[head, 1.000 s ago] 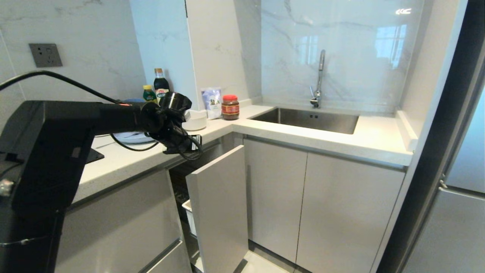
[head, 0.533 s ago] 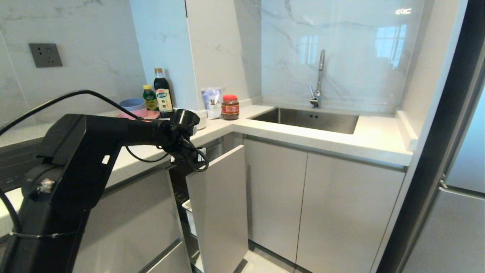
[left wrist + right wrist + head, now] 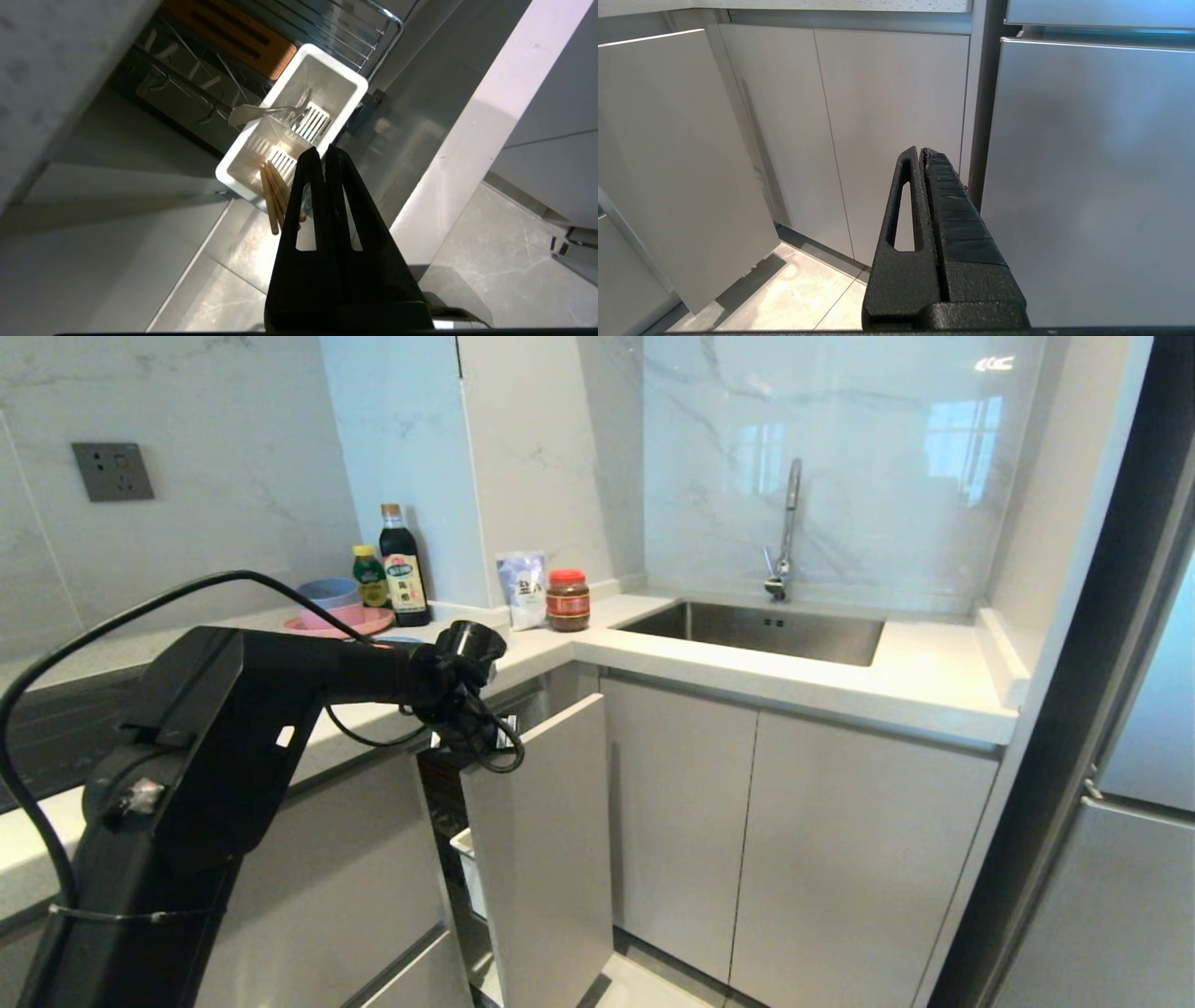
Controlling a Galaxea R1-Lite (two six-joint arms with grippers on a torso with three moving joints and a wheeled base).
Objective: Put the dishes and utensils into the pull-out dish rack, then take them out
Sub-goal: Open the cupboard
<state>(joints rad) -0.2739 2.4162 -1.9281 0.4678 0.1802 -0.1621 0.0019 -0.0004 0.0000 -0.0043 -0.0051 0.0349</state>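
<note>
Chopsticks (image 3: 273, 198) lean in the utensil cup (image 3: 348, 81) just beside the closed left end effector (image 3: 324, 151).

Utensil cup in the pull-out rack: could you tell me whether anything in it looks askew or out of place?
Slightly. In the white utensil cup, the silver cutlery leans over one rim, and the chopsticks slant out over another rather than standing upright. Nothing looks spilled or damaged. The left gripper hangs shut and empty above.

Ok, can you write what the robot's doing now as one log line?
left gripper: shut, empty, above white plastic utensil cup | cup holds: light-wood chopsticks, silver metal cutlery | right gripper: shut, idle by cabinets
</note>
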